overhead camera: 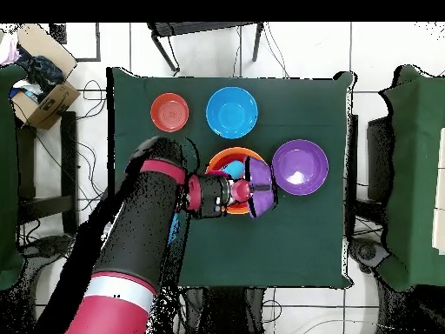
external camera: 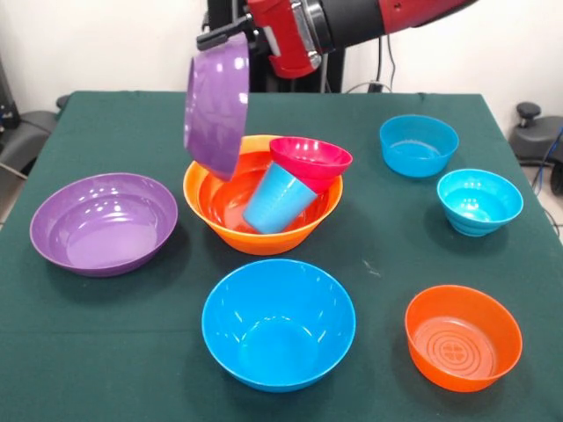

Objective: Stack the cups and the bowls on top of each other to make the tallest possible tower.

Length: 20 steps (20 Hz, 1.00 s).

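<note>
Pincer: the pincer grips the rim of a purple bowl, which hangs tipped on its side above the big orange bowl.
Tower: the big orange bowl sits in the middle of the green tabletop. A light blue cup leans inside it, with a magenta bowl on top.
Other bowls: a second purple bowl, a big blue bowl, a small orange bowl and two smaller blue bowls stand apart.

There were 8 bowls and 1 cup: 2 purple bowls, 2 orange bowls, 1 blue bowl, 2 cyan bowls, 1 magenta bowl, 1 light blue cup.
</note>
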Tool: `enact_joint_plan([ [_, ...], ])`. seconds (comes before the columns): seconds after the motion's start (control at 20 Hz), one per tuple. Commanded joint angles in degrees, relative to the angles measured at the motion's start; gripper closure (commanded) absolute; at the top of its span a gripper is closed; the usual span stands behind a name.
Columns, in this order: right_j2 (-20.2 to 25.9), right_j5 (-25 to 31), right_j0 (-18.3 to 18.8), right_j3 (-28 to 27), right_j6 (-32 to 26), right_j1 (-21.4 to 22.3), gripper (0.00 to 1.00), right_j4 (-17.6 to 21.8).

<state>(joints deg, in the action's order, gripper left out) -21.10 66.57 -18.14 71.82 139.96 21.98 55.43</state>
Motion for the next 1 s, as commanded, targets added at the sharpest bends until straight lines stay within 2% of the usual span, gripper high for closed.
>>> enact_joint_plan([
  [0.05,-0.62,-0.87,-2.23,-7.2,16.36,-2.6,0.0,0.96],
  [0.15,-2.78,0.77,-3.78,-8.34,17.55,-3.67,0.0,2.53],
  [0.25,-3.62,4.2,-4.57,-10.17,16.61,-4.91,0.0,1.4],
  [0.3,-4.29,4.86,-5.13,-10.9,19.07,-5.22,0.0,0.63],
  [0.45,-4.57,7.07,-5.37,-12.75,22.75,-5.01,0.0,-4.0],
  [0.55,-4.0,7.75,-5.15,-12.66,23.12,-4.03,0.0,-7.03],
  [0.65,-5.91,10.96,-6.19,-13.58,22.63,-5.18,0.0,-6.96],
  [0.8,-8.35,11.49,-7.21,-12.94,20.8,-5.44,0.0,-6.2],
  [1.0,-12.02,13.43,-8.37,-12.35,22.25,-10.09,0.0,-3.09],
])
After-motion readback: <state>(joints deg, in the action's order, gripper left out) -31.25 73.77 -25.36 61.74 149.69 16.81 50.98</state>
